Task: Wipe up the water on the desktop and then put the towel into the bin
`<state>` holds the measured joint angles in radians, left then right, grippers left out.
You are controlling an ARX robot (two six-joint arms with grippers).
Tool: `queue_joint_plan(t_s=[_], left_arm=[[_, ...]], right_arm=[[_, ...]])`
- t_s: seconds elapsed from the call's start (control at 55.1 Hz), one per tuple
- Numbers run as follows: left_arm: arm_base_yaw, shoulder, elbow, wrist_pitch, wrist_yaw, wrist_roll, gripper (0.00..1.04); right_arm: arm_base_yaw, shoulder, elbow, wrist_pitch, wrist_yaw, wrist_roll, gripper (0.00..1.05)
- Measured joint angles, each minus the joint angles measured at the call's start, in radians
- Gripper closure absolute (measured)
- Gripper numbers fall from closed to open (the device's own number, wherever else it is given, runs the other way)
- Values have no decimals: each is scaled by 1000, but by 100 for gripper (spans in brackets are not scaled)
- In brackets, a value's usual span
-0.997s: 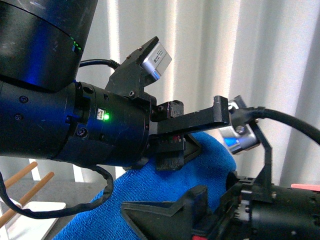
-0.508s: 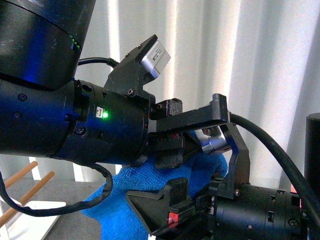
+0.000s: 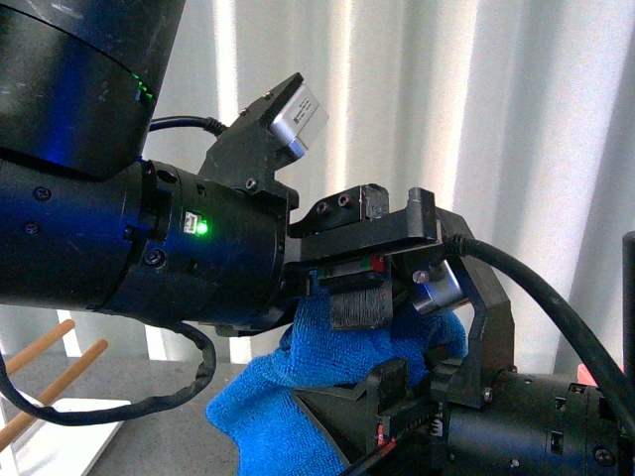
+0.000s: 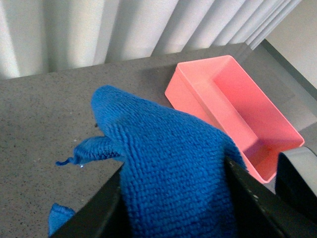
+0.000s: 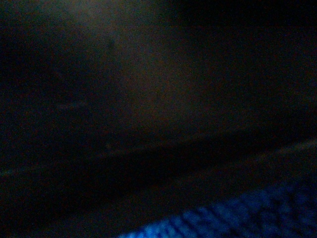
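Observation:
My left gripper (image 3: 355, 297) is shut on the blue towel (image 3: 298, 397), which hangs bunched below it, above the grey desktop (image 3: 169, 426). In the left wrist view the towel (image 4: 168, 158) fills the gap between both black fingers (image 4: 96, 210) of that gripper (image 4: 173, 208). The salmon-pink bin (image 4: 247, 114) stands empty on the desktop (image 4: 44, 119), beyond and to one side of the towel. My right gripper (image 3: 382, 407) is open, low at the right, right against the hanging towel. The right wrist view is dark.
A white tray (image 3: 60, 441) with two wooden rods (image 3: 50, 367) sits at the lower left of the front view. A pale pleated curtain (image 3: 476, 119) closes off the back. Both arms crowd the middle of the front view.
My right arm has shifted slightly, still close under the left gripper. The left gripper has tipped down slightly, and the towel now shows as a smaller bunch.

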<state>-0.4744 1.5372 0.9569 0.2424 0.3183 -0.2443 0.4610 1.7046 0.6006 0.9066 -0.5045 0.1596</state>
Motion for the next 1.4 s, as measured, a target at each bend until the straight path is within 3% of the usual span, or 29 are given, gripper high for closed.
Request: queue_joint_plan(t_s=[0.308,0.58,0.653,0.707,0.743,0.834,0.925,1.197,1.396], left_arm=[[14,2,-1,-1,-18,15,7],[14,3,-2,1,-31,22,7],[-10,2,-48,140,-204,73,15],[-26,-16,-122,315,-456,135,23],[-25,-37,-173,396,-565,162,29],[3,-107,-289,512,-710,195,41],[50,-185,-384,553,-716,214,54],[188,-378,-636,579,-594,229,100],[259,-502,-739,569,-525,236,101]], right_arm=[[-3,-11,-11,-72,14,-112,98],[-3,-17,-17,-95,9,-138,98],[-4,-15,-18,-95,33,-129,98],[-4,-11,-18,-95,32,-141,98],[2,-9,-18,-95,27,-147,98],[10,-10,-19,-95,12,-156,98],[8,-10,-19,-94,11,-156,98],[-2,-21,-22,-109,6,-160,98],[-20,-32,-23,-121,3,-167,98]])
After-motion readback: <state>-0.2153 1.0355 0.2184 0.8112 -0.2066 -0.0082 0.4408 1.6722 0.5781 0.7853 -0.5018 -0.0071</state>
